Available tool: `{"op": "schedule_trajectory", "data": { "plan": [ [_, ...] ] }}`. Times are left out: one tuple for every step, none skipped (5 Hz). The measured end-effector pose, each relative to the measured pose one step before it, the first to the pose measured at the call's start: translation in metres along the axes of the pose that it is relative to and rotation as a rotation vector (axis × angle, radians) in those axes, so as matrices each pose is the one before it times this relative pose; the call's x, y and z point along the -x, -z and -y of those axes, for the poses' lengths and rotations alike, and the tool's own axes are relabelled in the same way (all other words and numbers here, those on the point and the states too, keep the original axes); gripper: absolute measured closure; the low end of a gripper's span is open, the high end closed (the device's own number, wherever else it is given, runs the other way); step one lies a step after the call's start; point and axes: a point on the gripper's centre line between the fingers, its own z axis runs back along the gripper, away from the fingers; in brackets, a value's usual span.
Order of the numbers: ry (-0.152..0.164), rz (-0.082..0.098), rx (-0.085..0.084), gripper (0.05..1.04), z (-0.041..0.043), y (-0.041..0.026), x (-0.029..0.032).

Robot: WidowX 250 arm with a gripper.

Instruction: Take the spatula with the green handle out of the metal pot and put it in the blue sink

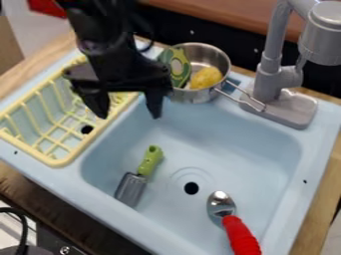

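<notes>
Arrangement about a toy sink. The yellow dish rack (59,158) lies at the left, on the sink's left-hand section; its upright prongs line the left side, and a dark round hole shows through its grid. The metal pot (192,96) sits at the far edge of the basin, right of the rack. It contains a rounded yellow piece (206,78) at its right and a green, flat piece (178,78) with a pale centre, tilted against its left wall. The wire handle (241,98) extends right and nearward, towards the base of the grey faucet (267,82). The tool (128,113) hangs above the rack's right side and the basin's far left corner, left of the pot; its fingers stand apart, with nothing gripped. Within the pale blue sink (319,142), a spatula (131,188) lies left of the drain (192,188), its green handle directed farward. Nearer and to the right lies a spoon (220,204), its red handle (240,236) directed nearward. The wooden tabletop (318,219) borders the sink.
</notes>
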Motion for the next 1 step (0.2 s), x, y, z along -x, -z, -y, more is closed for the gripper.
{"op": "schedule_trajectory", "data": {
  "plan": [
    [0.0006,-0.0282,0.0034,0.085,-0.02114,-0.00273,-0.01401]
  ]
}}
